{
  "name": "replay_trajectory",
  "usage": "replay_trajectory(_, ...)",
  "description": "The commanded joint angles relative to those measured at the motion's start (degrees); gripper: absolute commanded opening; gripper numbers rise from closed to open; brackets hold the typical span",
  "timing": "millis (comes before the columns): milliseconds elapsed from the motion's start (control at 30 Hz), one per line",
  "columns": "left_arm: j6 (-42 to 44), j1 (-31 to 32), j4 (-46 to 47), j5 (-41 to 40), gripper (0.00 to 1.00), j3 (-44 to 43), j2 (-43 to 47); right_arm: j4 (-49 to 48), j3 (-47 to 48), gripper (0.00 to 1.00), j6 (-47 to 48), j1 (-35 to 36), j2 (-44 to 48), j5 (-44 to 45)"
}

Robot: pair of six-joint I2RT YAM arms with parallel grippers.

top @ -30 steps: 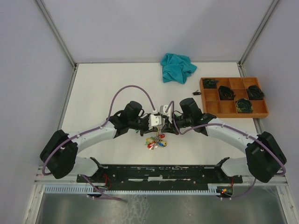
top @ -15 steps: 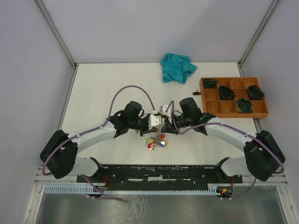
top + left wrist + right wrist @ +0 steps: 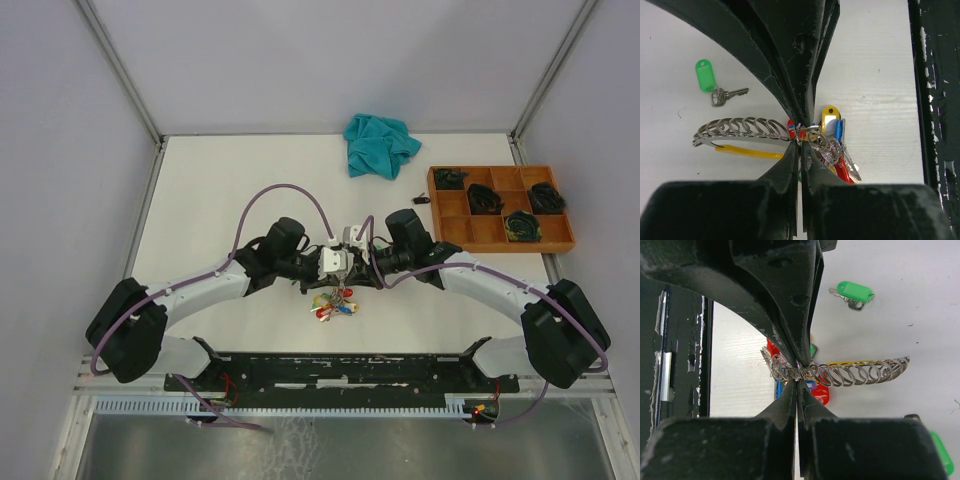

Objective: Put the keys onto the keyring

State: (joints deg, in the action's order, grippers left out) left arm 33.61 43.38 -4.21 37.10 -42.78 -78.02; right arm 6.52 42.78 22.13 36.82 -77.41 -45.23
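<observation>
Though crowded at centre, open surface (image 3: 200,190) toward left and far edges. Orange tray (image 3: 448,232) hard by right edge; teal cloth (image 3: 380,145) at far edge. Tip to tip above mid-surface, left gripper (image 3: 800,139) and right gripper (image 3: 797,374), each pressed together, pinching keyring (image 3: 740,127) from opposite sides. Bunch of tagged keys (image 3: 832,147) hanging at pinch point. Two green-tagged keys (image 3: 706,76) loose on surface, apart.

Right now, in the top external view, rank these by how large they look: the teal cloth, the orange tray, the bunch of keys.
1. orange tray, widest footprint
2. teal cloth, roughly half the tray's area
3. bunch of keys, clearly smallest
</observation>
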Motion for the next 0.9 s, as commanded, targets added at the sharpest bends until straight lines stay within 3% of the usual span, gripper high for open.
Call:
replay_trajectory(0, -0.1, 2.3, 3.0, 6.3, 0.03, -1.3, -0.6, -10.1, 1.0, 0.01, -0.7, 0.3, 1.4, -3.7)
replay_trajectory(367, 0.0, 1.3, 3.3, 13.2, 0.03, -1.4, -0.6, -13.1, 1.4, 0.01, -0.5, -0.9, -0.5, -8.5)
replay_trajectory(500, -1.0, -0.2, 2.9, 16.9, 0.03, -2.3, -1.8, -9.6, 3.7, 0.01, 1.4, -1.4, -2.2, -11.6)
replay_trajectory(867, 0.1, -0.3, -0.3, 18.1, 0.03, -4.1, -3.8, -9.8, 7.5, 0.03, 0.5, -1.5, -5.8, -13.1)
